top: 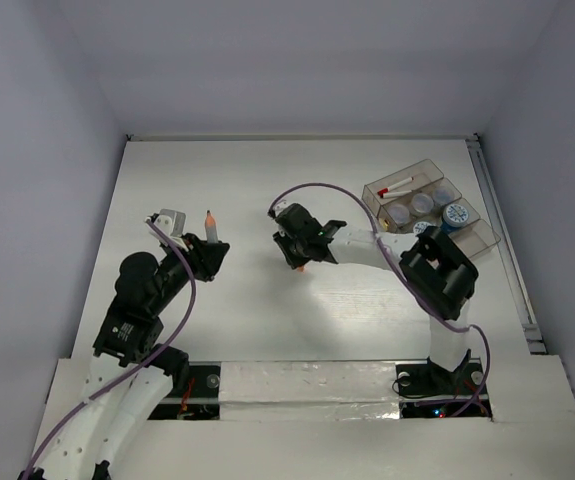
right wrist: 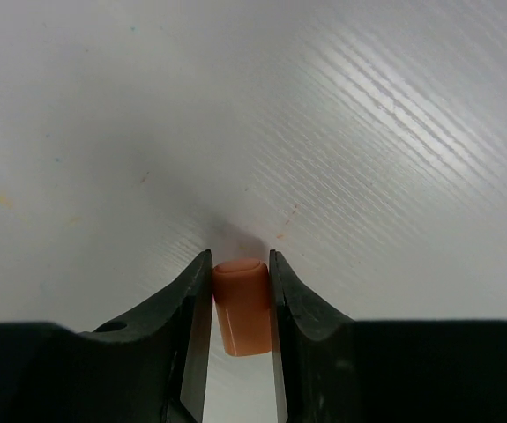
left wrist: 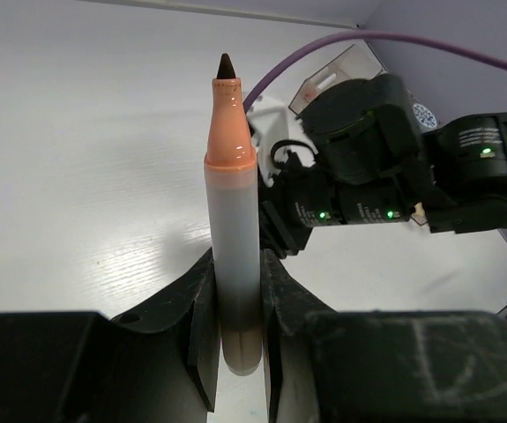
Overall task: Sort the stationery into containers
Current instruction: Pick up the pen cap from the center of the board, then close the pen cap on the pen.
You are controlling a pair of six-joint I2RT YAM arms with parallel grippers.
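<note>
Clamping an orange-collared marker [left wrist: 233, 203] upright in the left gripper [left wrist: 235, 273], dark tip up, over the left middle of the table [top: 217, 180]. Pinching a short orange cap [right wrist: 242, 304] in the right gripper [right wrist: 240, 269], low above bare white surface near centre. Leaving the clear divided tray [top: 397, 174] well apart at far right, with a red-capped stick [top: 397, 186], pale jars [top: 422, 204] and a blue-lidded jar [top: 454, 214] inside. Leaving a purple cable [top: 317, 184] arching between right gripper and tray.

Grey marker [left wrist: 235, 264] with orange neck and dark tip, orange cap [right wrist: 242, 304], blue-lidded jar [top: 455, 214], white table [top: 227, 190]
</note>
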